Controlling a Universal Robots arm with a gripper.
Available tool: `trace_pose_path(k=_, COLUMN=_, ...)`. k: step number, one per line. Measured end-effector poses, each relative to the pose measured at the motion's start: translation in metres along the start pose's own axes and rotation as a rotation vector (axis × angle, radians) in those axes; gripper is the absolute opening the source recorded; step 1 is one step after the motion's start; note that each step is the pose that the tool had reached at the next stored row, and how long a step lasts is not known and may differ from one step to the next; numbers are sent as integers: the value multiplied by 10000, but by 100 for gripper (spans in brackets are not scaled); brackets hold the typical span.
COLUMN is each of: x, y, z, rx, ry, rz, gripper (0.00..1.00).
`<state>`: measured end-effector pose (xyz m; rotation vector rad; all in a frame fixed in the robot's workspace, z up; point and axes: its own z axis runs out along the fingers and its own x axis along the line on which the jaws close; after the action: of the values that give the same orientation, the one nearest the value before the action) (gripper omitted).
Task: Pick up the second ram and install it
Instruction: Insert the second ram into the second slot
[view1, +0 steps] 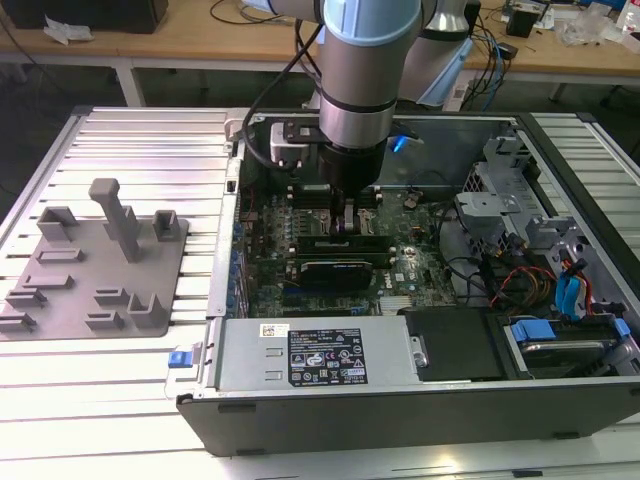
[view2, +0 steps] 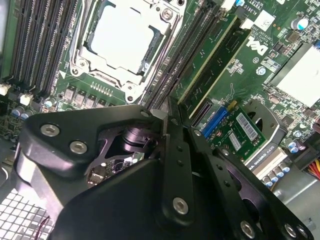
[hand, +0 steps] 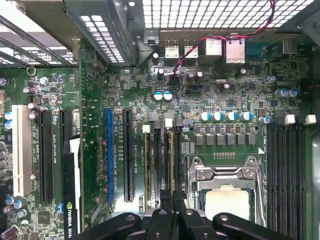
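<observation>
1. Second ram (view2: 207, 57): long green stick standing on edge in a memory slot, parallel to another green stick (view2: 225, 72) and on that stick's processor-socket side. In the first wrist view, seen as a narrow strip (hand: 170, 165) running from a white latch down under the fingertips.
2. Gripper (view2: 167, 116): lowered into the case directly over this stick, fingers drawn together to a thin slit. Cannot tell whether they pinch the stick's top edge or merely rest on it.
3. Processor socket (view2: 122, 37): silver frame near the slots, a dark empty slot between.
4. Black expansion card (view1: 340, 268): lying across the motherboard (hand: 200, 100), just beyond the gripper toward the camera in the exterior view.
5. Computer case (view1: 400, 410): open on its side on the slatted table (view1: 120, 400).
6. Grey fixture plate (view1: 95, 270): on the table, at the exterior view's left of the case.
</observation>
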<state>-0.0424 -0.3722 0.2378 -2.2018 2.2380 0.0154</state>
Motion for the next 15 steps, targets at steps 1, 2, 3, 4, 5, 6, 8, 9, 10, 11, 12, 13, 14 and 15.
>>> trace_pose_path(k=1, x=0, y=0, z=1, rx=0, ry=-1, rz=-1, gripper=9)
trace_pose_path(k=2, x=0, y=0, z=4, rx=1, ry=-3, rz=-2, gripper=9)
trace_pose_path(k=3, x=-1, y=0, z=8, rx=2, ry=-5, rz=-3, gripper=9)
trace_pose_path(k=4, x=0, y=0, z=11, rx=0, ry=-1, rz=-8, gripper=9)
trace_pose_path(k=5, x=0, y=0, z=12, rx=-1, ry=1, rz=-11, gripper=9)
trace_pose_path(k=6, x=0, y=0, z=12, rx=0, ry=0, rz=-11, gripper=9)
trace_pose_path(k=8, x=0, y=0, z=15, rx=0, ry=-2, rz=-11, gripper=9)
trace_pose_path(k=9, x=-1, y=0, z=21, rx=3, ry=-7, rz=-11, gripper=9)
trace_pose_path(k=10, x=0, y=0, z=24, rx=1, ry=-3, rz=-11, gripper=9)
trace_pose_path(k=11, x=0, y=0, z=24, rx=0, ry=-1, rz=-11, gripper=9)
trace_pose_path(k=12, x=0, y=0, z=24, rx=0, ry=-1, rz=-11, gripper=9)
trace_pose_path(k=13, x=0, y=0, z=24, rx=0, ry=0, rz=-11, gripper=9)
trace_pose_path(k=14, x=0, y=0, z=24, rx=0, ry=-1, rz=-11, gripper=9)
trace_pose_path(k=15, x=0, y=0, z=30, rx=0, ry=-1, rz=-11, gripper=9)
